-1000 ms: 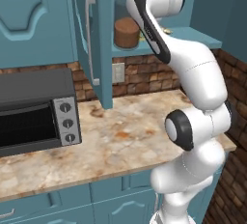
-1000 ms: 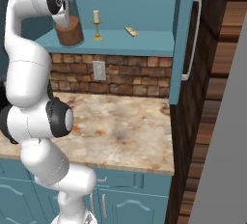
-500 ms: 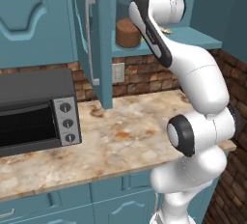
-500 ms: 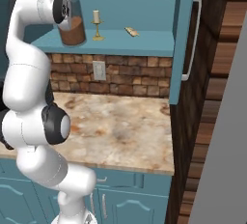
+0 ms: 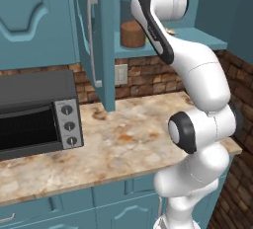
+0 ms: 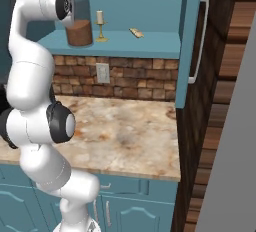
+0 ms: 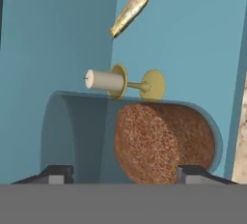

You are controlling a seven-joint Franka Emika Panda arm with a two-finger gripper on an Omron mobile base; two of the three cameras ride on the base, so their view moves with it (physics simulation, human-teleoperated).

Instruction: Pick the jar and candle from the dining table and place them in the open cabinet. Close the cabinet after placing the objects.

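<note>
A: Where does the jar (image 7: 159, 143) sit against the gripper (image 7: 130, 172)?

B: In the hand view, right in front of it. Going from the left: the left fingertip (image 7: 55, 174) shows low down, then the clear glass body and brown filling of the jar span the gap, then the right fingertip (image 7: 195, 174). The view is rolled, so the jar looks as if it were lying on its side.

A: Is it pinched?

B: No. The fingers stand spread wide, both tips overlapping the jar in the hand view, with the glass reaching out past each tip. The jar rests on the cabinet shelf (image 6: 150, 43) on its own.

A: And the candle (image 7: 108, 80)?

B: Just past the jar as the gripper looks, close beside it. Its cream stub points left in the hand view and its brass foot lies to the right. In the right base view the candle (image 6: 100, 23) stands upright on the shelf, just right of the jar (image 6: 79, 32).

A: Anything farther from the gripper?

B: A small yellowish scrap (image 7: 129, 13), beyond the candle and apart from it. In the right base view that scrap (image 6: 135, 33) lies flat on the shelf, right of the candle.

A: The cabinet?

B: Open. In the left base view the left door (image 5: 101, 45) stands swung out, left of the jar (image 5: 132, 34); in the right base view the right door (image 6: 189, 41) hangs open, well to the right of the gripper.
</note>
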